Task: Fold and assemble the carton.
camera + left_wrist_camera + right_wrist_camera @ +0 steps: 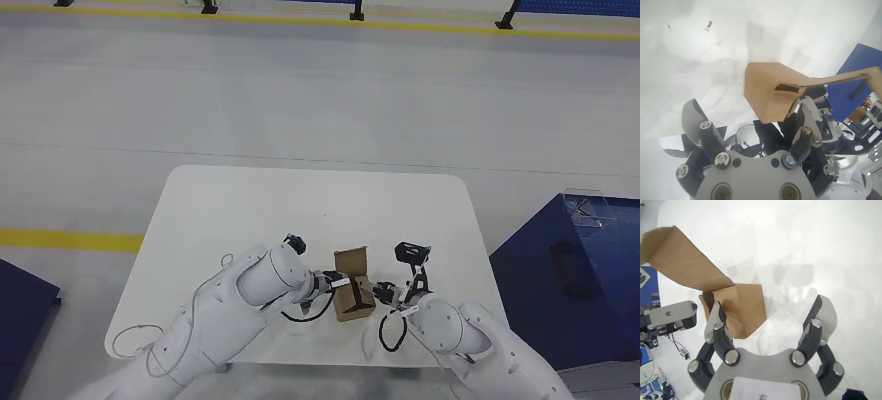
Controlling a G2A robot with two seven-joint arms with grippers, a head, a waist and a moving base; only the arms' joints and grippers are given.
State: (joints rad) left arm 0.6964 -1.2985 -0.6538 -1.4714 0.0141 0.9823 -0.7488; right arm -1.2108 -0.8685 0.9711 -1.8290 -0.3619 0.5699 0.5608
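Top view: the left gripper (326, 283) sits just beside the carton (350, 268), its fingers (803, 117) apart and clamped on nothing. The carton stands on the worktop (250, 210) near its front edge, between both grippers, with its lid flap (683, 262) raised. The right gripper (386, 294) is likewise spread, 1 finger (716, 315) against the carton's side. To fold well, I'd brace 1 wall while the other arm presses the flap down along its crease, slowly, so the carton doesn't slide.
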